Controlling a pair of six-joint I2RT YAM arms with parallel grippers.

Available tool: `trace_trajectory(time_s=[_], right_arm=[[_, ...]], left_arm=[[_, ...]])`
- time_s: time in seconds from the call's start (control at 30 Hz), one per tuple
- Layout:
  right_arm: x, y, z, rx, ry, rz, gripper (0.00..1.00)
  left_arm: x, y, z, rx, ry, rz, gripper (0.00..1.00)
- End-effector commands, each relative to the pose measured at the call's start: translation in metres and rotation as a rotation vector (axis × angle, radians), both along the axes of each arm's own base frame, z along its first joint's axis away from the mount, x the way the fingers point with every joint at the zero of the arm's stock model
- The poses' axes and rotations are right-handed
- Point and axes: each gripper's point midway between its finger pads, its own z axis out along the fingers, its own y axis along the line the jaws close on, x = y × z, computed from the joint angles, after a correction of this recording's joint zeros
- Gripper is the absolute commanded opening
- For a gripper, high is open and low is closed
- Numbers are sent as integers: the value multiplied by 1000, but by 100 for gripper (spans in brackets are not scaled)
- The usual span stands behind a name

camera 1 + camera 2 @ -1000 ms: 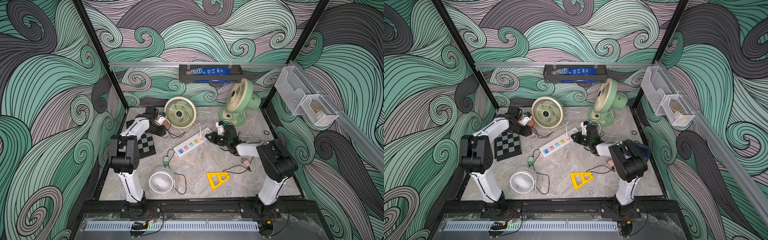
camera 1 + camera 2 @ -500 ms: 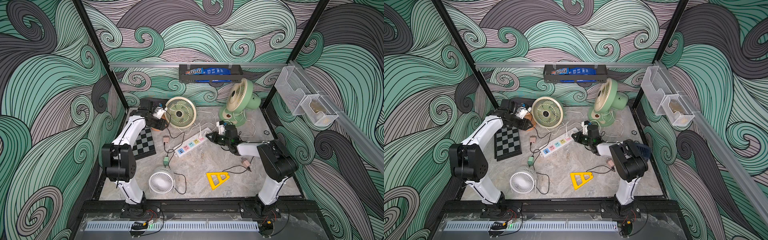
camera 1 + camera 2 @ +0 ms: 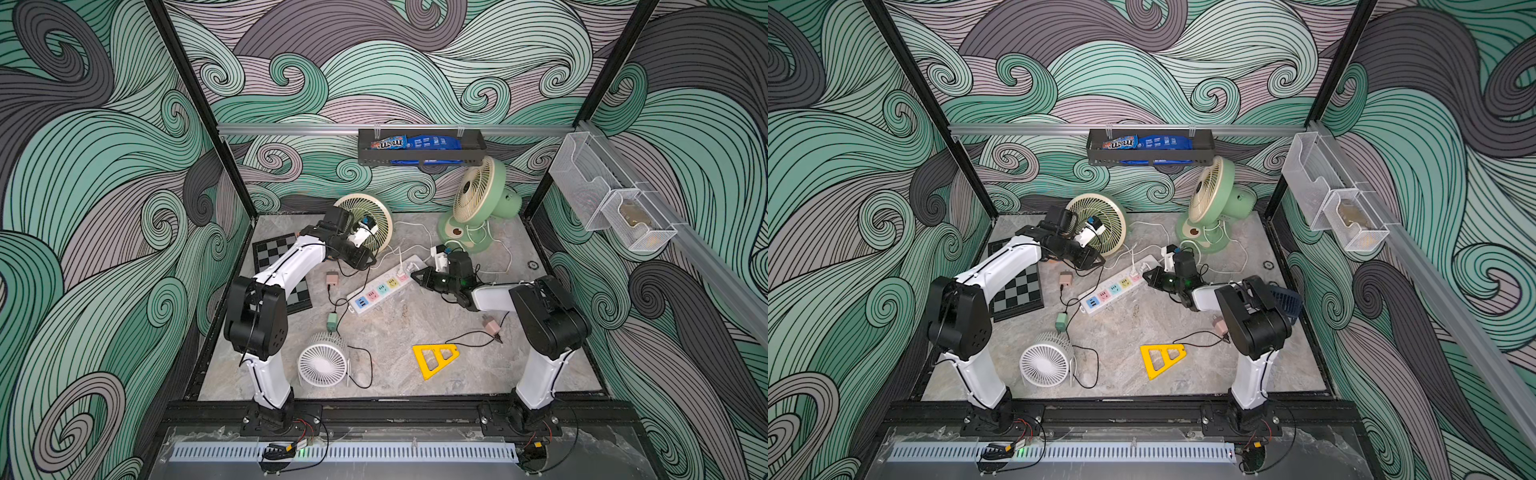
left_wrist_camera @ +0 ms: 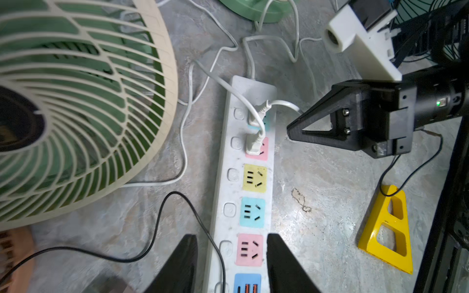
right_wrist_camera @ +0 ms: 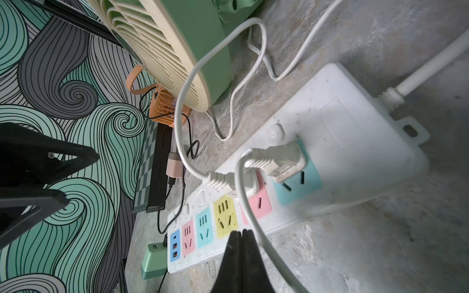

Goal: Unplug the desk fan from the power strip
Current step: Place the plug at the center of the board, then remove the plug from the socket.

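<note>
The white power strip [image 3: 382,289] [image 3: 1113,286] lies slantwise mid-table, with two white plugs in its far sockets: one in the teal socket [image 5: 281,159], one in the pink [image 5: 236,181] [image 4: 253,147]. Their cords run off toward the round fan lying at the back [image 3: 365,222] and the upright green fan [image 3: 478,203]. My right gripper [image 3: 413,274] [image 5: 241,232] is shut and empty, tips at the strip's edge beside the plugs. My left gripper [image 3: 370,262] [image 4: 232,263] is open and holds nothing. In the left wrist view its fingers frame the strip's near pink socket.
A chessboard [image 3: 282,270] lies at the left under my left forearm. A small white fan [image 3: 322,363], a green adapter [image 3: 332,321], two pink adapters with black cables, and a yellow triangle [image 3: 436,359] lie nearer the front. A black shelf [image 3: 419,156] hangs on the back wall.
My left arm has swung from the back-left corner rightward to the power strip. The right arm has stayed by the plugs and its jaws have closed fully.
</note>
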Motion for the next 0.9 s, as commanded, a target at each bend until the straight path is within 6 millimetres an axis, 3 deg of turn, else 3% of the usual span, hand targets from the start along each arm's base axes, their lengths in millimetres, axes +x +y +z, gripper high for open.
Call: trace_trajectory(time_s=[0.0, 0.47, 0.87], right_arm=[[11, -1, -1, -12, -12, -7, 2], [17, 1, -20, -14, 32, -18, 2], [17, 4, -32, -18, 62, -24, 2]], left_arm=[[8, -16, -5, -13, -18, -10, 46], [5, -58, -56, 95, -17, -92, 36], [11, -82, -68, 141, -44, -123, 33]])
